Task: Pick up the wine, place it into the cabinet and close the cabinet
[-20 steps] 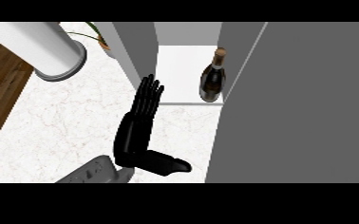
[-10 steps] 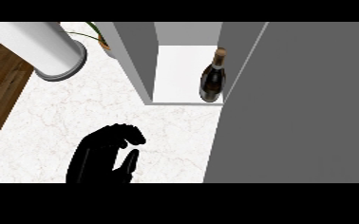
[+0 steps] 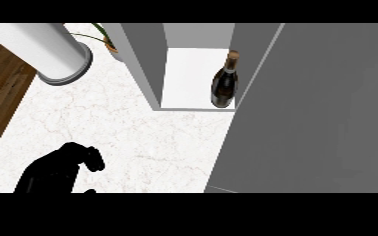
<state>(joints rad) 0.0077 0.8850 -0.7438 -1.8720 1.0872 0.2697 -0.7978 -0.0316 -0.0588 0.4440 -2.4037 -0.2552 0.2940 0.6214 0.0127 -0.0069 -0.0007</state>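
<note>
The dark wine bottle (image 3: 224, 82) stands upright on the white floor of the open cabinet (image 3: 193, 77), at its right side, next to the door's edge. The grey cabinet door (image 3: 310, 110) fills the right of the head view and stands ajar. My left hand (image 3: 57, 172) is low at the lower left over the marble counter, far from the bottle, with its fingers curled and nothing in them. My right hand does not show.
A white cylinder (image 3: 52, 50) stands at the back left, with a plant's stems (image 3: 103, 37) beside it. The cabinet's grey left wall (image 3: 144, 62) juts onto the counter (image 3: 148, 130). Dark wood (image 3: 11, 90) lies past the counter's left edge.
My left hand has drawn back from beside the cabinet's opening to the lower left and curled its fingers. The bottle has not moved, but the door has moved a little.
</note>
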